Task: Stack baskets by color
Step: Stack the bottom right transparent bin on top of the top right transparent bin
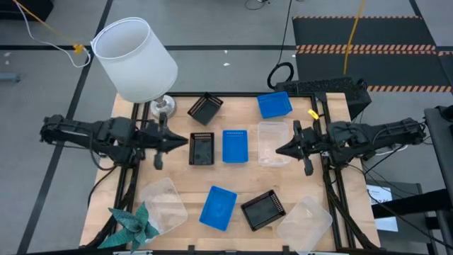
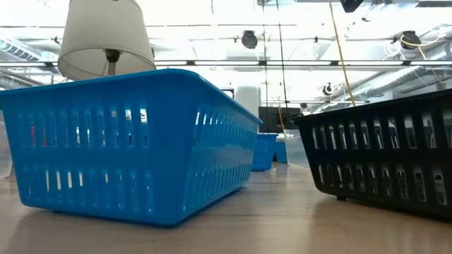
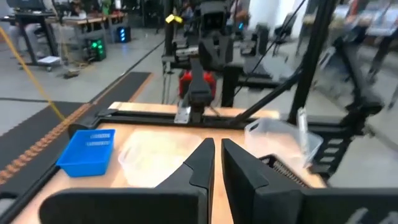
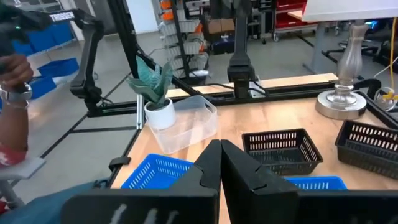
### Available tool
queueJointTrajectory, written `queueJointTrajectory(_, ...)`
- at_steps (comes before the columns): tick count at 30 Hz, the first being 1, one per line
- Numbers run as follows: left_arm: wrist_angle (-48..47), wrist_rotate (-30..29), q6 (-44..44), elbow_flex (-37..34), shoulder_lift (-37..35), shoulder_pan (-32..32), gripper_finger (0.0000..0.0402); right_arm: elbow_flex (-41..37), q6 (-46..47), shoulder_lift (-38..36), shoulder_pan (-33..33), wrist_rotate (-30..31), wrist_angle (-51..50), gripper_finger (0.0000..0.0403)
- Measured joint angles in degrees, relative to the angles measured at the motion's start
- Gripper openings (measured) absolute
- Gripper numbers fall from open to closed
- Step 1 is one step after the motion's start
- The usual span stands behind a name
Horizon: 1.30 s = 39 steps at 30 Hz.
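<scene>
1. My left gripper point(image 1: 185, 139) hovers at the table's left, fingers nearly pressed together, holding nothing.
2. My right gripper point(image 1: 277, 149) hovers at the right, pressed together, empty.
3. Between them sit a black basket point(image 1: 202, 149), a blue basket point(image 1: 235, 146) and a clear basket point(image 1: 271, 134); the rest lie scattered.

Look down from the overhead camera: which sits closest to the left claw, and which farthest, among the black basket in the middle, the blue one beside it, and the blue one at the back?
From the left gripper:
1. Black basket in the middle, right at the fingertips.
2. Blue basket just beyond it, mid-table.
3. Blue basket at the back, toward the right arm's side.
</scene>
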Motion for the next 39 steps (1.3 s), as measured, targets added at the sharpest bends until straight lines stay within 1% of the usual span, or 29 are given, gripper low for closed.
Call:
queueJointTrajectory(2,-1.0,-1.0,1.2,3.3,3.2,-0.9,0.0031,0.0,0.2,-0.1,0.0,0.0,-0.6,0.0000)
queueJointTrajectory(6,-4.8,-1.2,3.1,10.8,8.5,-1.5,0.0031,0.0,0.4,-0.2,0.0,0.0,-1.9,0.0000)
queueJointTrajectory(10,-12.0,-1.2,3.6,19.5,13.0,-2.1,0.0031,0.0,1.7,-0.1,0.0,0.0,-3.1,0.0000)
queueJointTrajectory(12,-14.6,-1.3,2.9,21.9,14.9,-2.8,0.0031,0.0,2.1,-0.1,0.0,0.1,-3.9,0.0000)
queueJointTrajectory(17,-14.6,-1.6,4.3,22.4,19.5,-4.4,0.0031,0.0,3.8,0.1,0.9,0.1,-4.9,0.0000)
queueJointTrajectory(23,-14.1,-2.1,6.9,22.4,23.2,-3.9,0.0031,0.0,3.8,0.7,2.4,0.2,-4.9,0.0000)
queueJointTrajectory(28,-14.9,-2.2,6.9,22.4,23.6,-2.3,0.0031,0.0,4.6,1.2,3.0,0.6,-4.9,0.0000)
queueJointTrajectory(34,-16.7,-2.1,5.1,22.4,23.6,-1.7,0.0031,0.0,4.8,2.7,4.5,4.9,-4.9,0.0000)
queueJointTrajectory(37,-16.9,-2.1,4.4,22.4,23.6,-1.7,0.0031,0.0,5.3,3.7,5.8,4.8,-4.9,0.0000)
queueJointTrajectory(39,-17.0,-2.1,4.4,22.4,23.6,-1.8,0.0031,1.0,6.6,4.4,6.7,4.8,-6.9,0.0000)
